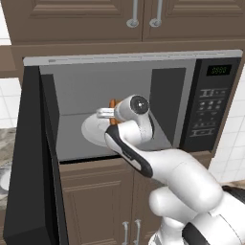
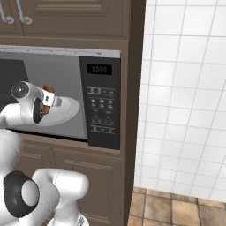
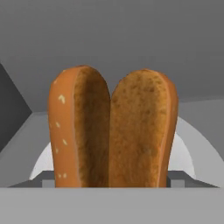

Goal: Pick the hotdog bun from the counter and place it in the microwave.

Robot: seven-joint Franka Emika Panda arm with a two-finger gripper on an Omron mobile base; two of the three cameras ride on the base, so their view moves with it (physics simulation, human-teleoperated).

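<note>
Hotdog bun [image 3: 113, 131] looks light and soft, best held gently across both lobes. The gripper [image 1: 113, 114] is closed on it, plate [image 3: 183, 153] at six o'clock inside the microwave [image 1: 210, 100].

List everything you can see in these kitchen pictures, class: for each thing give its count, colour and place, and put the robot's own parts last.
hotdog bun: one, orange-brown, held inside the microwave above the plate.
microwave: one, black door swung open, grey interior, built in under the upper cabinets.
plate: one, white, round, on the microwave floor.
keypad panel: one, black with green display, right of the cavity.
cabinets: brown wood, silver handles, above and below the microwave.
wall tiles: white, right of the microwave.
floor tiles: brown, lower right.
arm: one, white with dark joints, reaching into the microwave.
pincer: one, shut on the bun.
</note>
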